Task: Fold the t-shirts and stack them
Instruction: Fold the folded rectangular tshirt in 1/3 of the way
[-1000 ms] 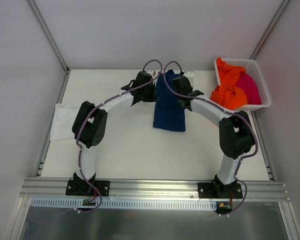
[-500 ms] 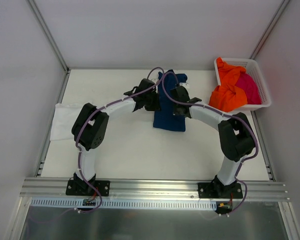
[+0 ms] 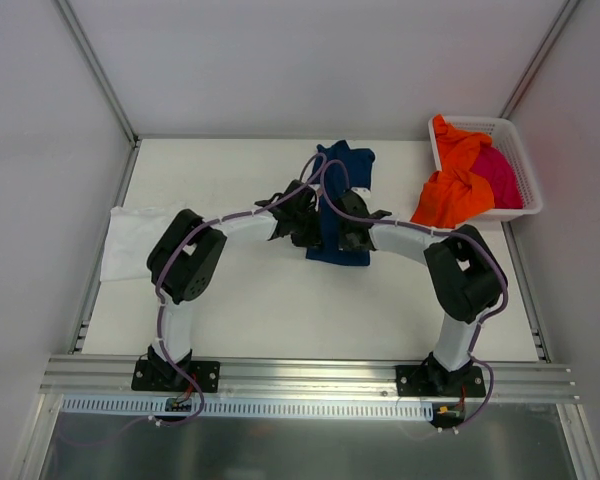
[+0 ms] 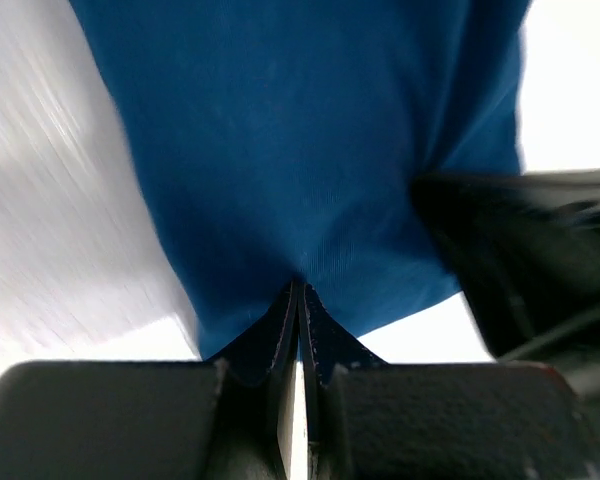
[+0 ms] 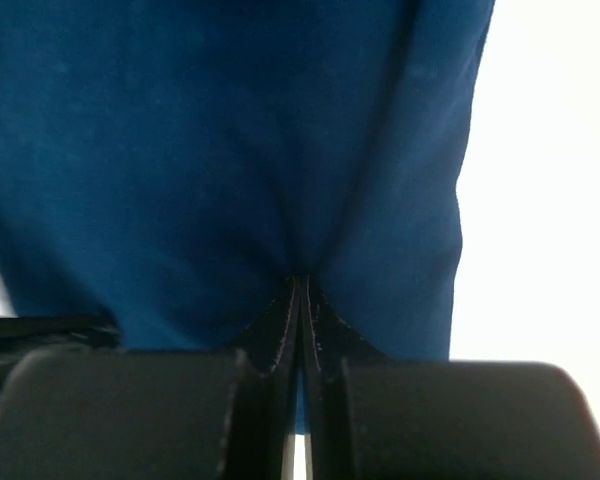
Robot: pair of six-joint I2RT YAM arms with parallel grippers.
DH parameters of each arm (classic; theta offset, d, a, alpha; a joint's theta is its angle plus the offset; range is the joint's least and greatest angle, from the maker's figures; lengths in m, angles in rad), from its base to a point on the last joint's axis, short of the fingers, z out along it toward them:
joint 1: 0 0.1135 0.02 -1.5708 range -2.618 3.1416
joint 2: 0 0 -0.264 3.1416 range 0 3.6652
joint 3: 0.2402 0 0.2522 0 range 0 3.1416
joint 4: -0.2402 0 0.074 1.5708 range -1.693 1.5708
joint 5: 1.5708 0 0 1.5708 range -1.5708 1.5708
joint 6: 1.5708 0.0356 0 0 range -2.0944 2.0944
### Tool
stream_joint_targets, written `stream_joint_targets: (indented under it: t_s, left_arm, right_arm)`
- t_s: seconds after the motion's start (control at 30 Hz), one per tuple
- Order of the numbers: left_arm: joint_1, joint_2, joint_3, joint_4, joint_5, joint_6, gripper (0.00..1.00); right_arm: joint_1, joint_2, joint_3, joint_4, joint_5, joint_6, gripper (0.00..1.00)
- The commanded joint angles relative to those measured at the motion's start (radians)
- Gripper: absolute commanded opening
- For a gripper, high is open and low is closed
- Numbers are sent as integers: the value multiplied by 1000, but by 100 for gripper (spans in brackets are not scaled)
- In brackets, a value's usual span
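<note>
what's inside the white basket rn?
An orange t-shirt, bunched up and spilling over the left rim of the basket, with a magenta t-shirt beside it on the right. The basket floor and anything beneath the two shirts are covered.

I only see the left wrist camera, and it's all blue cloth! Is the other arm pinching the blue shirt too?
Observer: No, the right gripper is shut but empty, over the navy t-shirt.
Operator: Are there more shirts?
Observer: An orange t-shirt hangs over the rim of a white basket at the far right of the table.
Operator: Any others?
Observer: A white t-shirt lies at the table's left edge.
</note>
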Motion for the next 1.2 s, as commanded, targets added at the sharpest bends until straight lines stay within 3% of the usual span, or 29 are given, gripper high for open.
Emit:
stream_joint_targets:
  t_s: [0.0, 0.17, 0.47, 0.8, 0.97, 1.13, 1.17]
  left_arm:
    - [-37, -50, -47, 15, -10, -11, 0]
    - [-70, -78, -136, 13, -29, -40, 0]
    - [-143, -282, -326, -48, -155, -90, 0]
    - [-260, -578, -561, -140, -219, -189, 0]
    - [-317, -725, -602, -163, -296, -212, 0]
    - [-321, -773, -550, -163, -392, -144, 0]
    - [-321, -764, -541, -162, -412, -124, 0]
  right_arm:
    - [47, 1, -36, -21, -4, 35, 0]
    - [97, -8, -91, -37, 25, 81, 1]
    - [257, -109, -183, -130, 118, 211, 0]
    - [605, -245, -234, -397, 259, 535, 1]
    - [760, -273, -131, -593, 400, 666, 1]
    - [823, -298, 56, -823, 611, 695, 15]
    - [832, -322, 83, -828, 635, 687, 23]
